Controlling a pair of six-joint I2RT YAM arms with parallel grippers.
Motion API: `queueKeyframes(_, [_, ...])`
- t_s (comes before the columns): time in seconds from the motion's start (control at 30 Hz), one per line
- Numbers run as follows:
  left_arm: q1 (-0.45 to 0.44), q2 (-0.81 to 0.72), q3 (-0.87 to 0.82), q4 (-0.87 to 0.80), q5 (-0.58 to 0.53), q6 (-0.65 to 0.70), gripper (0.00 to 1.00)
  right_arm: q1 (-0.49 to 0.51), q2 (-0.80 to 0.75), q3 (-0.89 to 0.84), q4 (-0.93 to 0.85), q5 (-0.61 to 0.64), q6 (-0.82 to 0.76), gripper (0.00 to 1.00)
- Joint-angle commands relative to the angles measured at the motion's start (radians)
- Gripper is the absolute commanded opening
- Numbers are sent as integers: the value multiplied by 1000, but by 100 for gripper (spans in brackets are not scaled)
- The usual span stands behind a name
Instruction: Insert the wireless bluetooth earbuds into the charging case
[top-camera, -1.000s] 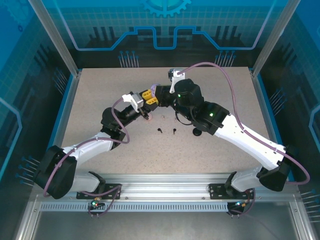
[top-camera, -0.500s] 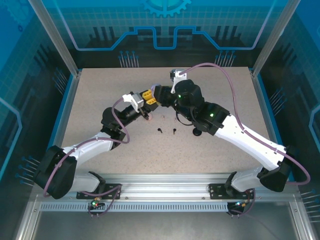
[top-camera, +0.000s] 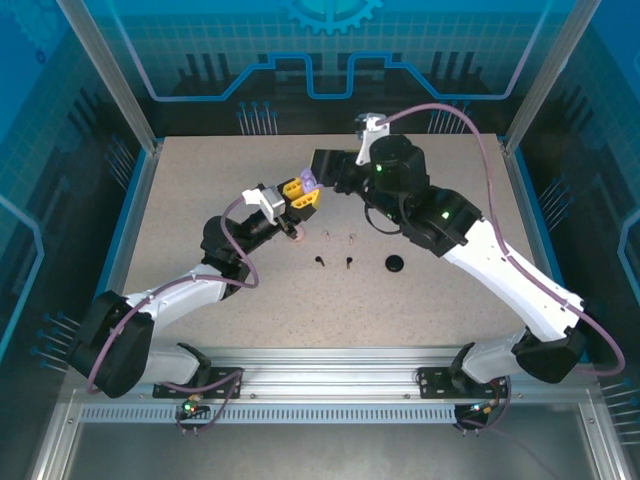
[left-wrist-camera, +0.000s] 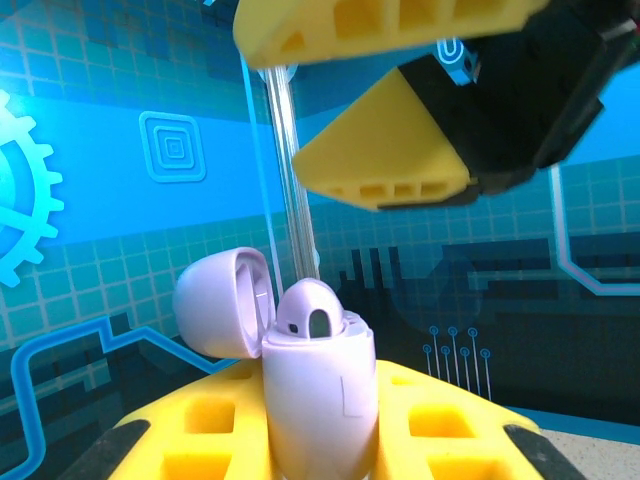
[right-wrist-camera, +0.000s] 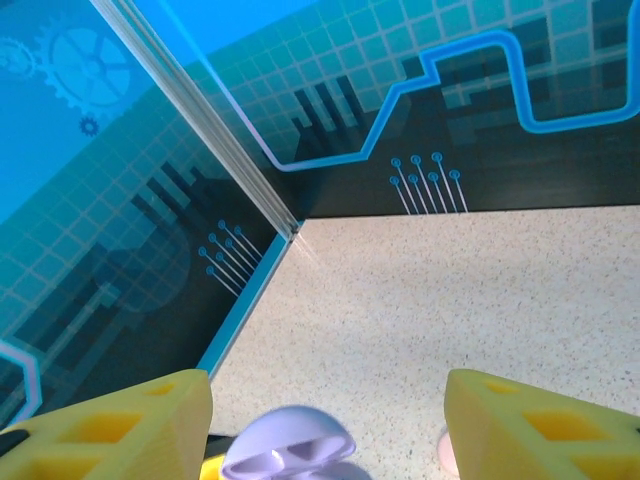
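Left claw (top-camera: 302, 194) grips the open lavender charging case (left-wrist-camera: 318, 395), one earbud (left-wrist-camera: 310, 312) apparently seated — right claw (right-wrist-camera: 327, 395) spread wide; black earbuds (top-camera: 320, 261) lie loose on counter (top-camera: 200, 200).

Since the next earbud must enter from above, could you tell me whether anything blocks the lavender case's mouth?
The lid is swung aside, so the lavender case, clamped in the left gripper, stands open. What looks like one earbud already sits inside, and the right gripper hangs open just above it.
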Motion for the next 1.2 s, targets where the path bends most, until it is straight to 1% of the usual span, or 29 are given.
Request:
queueKeyframes(0.0, [-8,5,7,46,18,3,0,-46,43,110,-109,-97,-37,63])
queueKeyframes(0.13, [-7,4,7,37,38,-7,0,-105,153,280,-255,-220,-62,62])
queueKeyframes(0.23, [-8,5,9,25,48,-10,0,-133,244,412,-353,-295,-88,58])
queueKeyframes(0.3, [-7,4,11,20,52,-14,0,-143,305,494,-410,-331,-104,53])
queueKeyframes(0.47, [-12,2,16,6,57,-15,0,-155,446,665,-525,-399,-134,35])
queueKeyframes(0.57, [-14,1,19,2,55,-14,0,-153,486,698,-566,-441,-146,27])
queueKeyframes(0.63, [-13,0,19,-1,49,-11,0,-146,482,677,-583,-458,-152,22])
queueKeyframes(0.73, [-13,5,20,-1,42,-9,0,-124,433,596,-581,-457,-167,17])
queueKeyframes(0.9, [-13,14,25,8,31,-18,0,-80,274,358,-510,-418,-149,14])
queueKeyframes(1.03, [-13,22,21,19,28,-35,0,-83,111,138,-382,-359,-85,15])
queueKeyframes(1.13, [-13,34,11,43,27,-56,0,-106,7,24,-289,-269,-33,21])
queueKeyframes(1.17, [-14,34,6,44,25,-59,0,-119,-29,-18,-248,-254,-14,25])
